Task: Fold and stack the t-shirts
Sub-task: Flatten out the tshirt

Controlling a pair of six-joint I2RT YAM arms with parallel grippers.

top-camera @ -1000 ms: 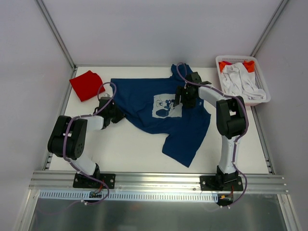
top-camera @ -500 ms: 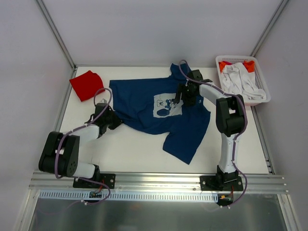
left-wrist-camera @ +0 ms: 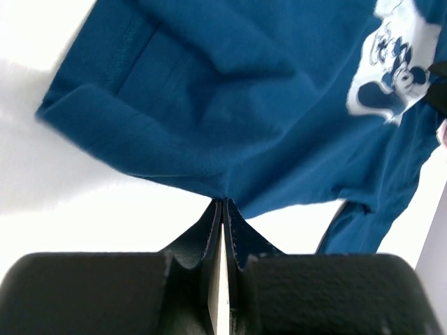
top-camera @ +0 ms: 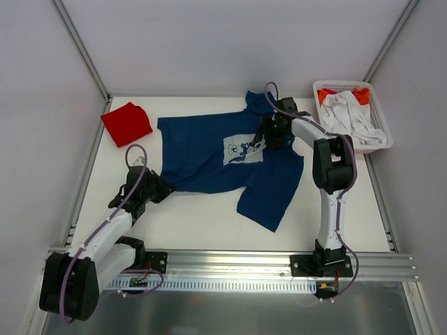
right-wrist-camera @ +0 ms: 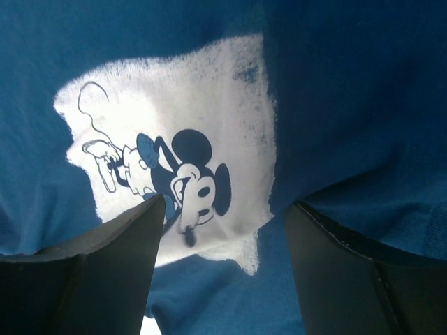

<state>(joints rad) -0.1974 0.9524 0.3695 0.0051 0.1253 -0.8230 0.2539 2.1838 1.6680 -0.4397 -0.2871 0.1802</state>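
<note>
The navy t-shirt (top-camera: 209,153) lies spread and rumpled in the middle of the table, its pale cartoon print (top-camera: 243,149) facing up. My left gripper (top-camera: 158,187) is shut on the shirt's lower left edge; in the left wrist view the cloth (left-wrist-camera: 230,105) runs into the closed gripper (left-wrist-camera: 223,204). My right gripper (top-camera: 269,132) hovers open over the shirt just right of the print; in the right wrist view it (right-wrist-camera: 223,237) stands wide apart above the print (right-wrist-camera: 181,174), holding nothing. The red t-shirt (top-camera: 126,123) lies folded at the far left.
A white slatted basket (top-camera: 377,118) at the far right holds white and orange cloth. Metal frame posts and pale walls close in the table at the back and sides. A rail runs along the near edge.
My left arm has pulled back towards the near left, dragging the shirt's lower left edge with it. The shirt is stretched flatter. My right gripper has shifted slightly farther away.
</note>
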